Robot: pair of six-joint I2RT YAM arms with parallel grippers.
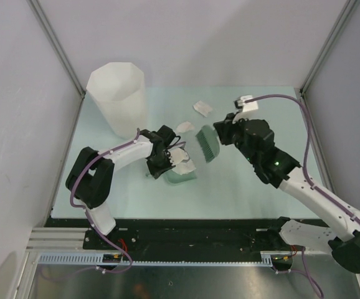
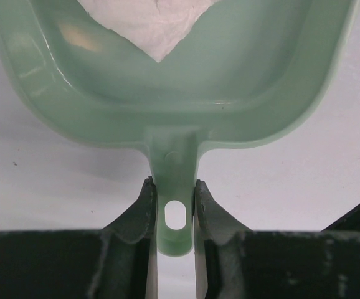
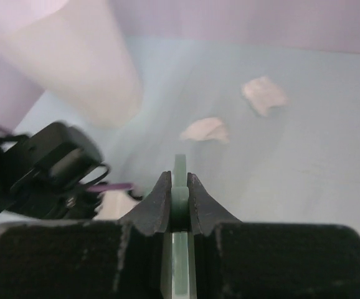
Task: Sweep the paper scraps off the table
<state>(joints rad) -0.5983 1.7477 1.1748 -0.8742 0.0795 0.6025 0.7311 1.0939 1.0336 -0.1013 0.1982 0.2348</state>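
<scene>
My left gripper (image 2: 175, 185) is shut on the handle of a mint-green dustpan (image 2: 242, 93), which lies low on the table (image 1: 248, 180) at centre (image 1: 181, 173). Crumpled white paper scraps (image 2: 149, 22) lie inside the pan (image 1: 183, 163). My right gripper (image 3: 179, 179) is shut on the thin handle of a green brush (image 1: 206, 144), held just right of the pan. Two more paper scraps lie on the table beyond the brush: one nearer (image 1: 184, 127) (image 3: 206, 129), one farther (image 1: 202, 108) (image 3: 264, 94).
A tall white faceted bin (image 1: 118, 96) (image 3: 74, 62) stands at the back left, close behind the left arm's wrist (image 3: 43, 168). Grey walls and metal rails edge the table on three sides. The black front rail (image 1: 186, 233) runs along the near edge.
</scene>
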